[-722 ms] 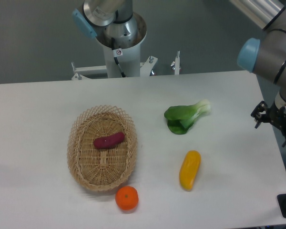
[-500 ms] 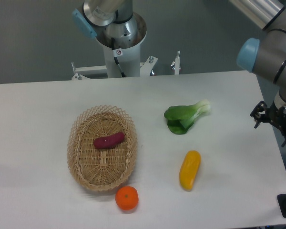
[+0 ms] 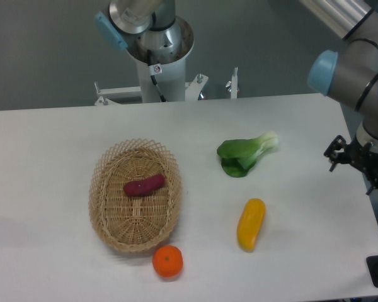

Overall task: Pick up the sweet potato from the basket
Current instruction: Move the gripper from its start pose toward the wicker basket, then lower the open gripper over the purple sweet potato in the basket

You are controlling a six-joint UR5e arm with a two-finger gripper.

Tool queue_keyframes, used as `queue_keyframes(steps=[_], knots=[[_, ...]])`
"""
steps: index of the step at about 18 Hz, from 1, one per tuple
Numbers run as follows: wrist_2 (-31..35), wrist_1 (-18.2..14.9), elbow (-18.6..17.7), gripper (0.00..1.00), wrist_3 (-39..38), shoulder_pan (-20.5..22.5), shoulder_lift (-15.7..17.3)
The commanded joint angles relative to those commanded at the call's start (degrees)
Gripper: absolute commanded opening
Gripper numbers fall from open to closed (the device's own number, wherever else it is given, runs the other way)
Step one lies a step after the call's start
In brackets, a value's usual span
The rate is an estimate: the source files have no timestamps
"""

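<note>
Nothing is done yet: the small reddish-purple sweet potato (image 3: 144, 185) lies in the oval tan wicker basket (image 3: 104, 211), well apart from my gripper (image 3: 359, 165), whose jaws are open.

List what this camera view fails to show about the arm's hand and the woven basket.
- Hand: at the right edge of the only view, dark and partly cut off, though its jaws are open.
- Dark reddish-purple sweet potato: its underside lies hidden against the floor of the light tan oval wicker basket.
- Round orange fruit: contact with the basket rim is unclear.
</note>
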Motion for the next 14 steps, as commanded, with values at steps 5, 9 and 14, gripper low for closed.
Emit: queue_keyframes(steps=[5,9,14], knots=[[-1.3,0.4,-3.6,1.00,-5.6,-3.7,2.3],[-1.5,0.4,-8.6,1.00,-10.5,-7.7,5.4],[-1.5,0.6,-18.4,1.00,-13.7,-14.0,11.7]])
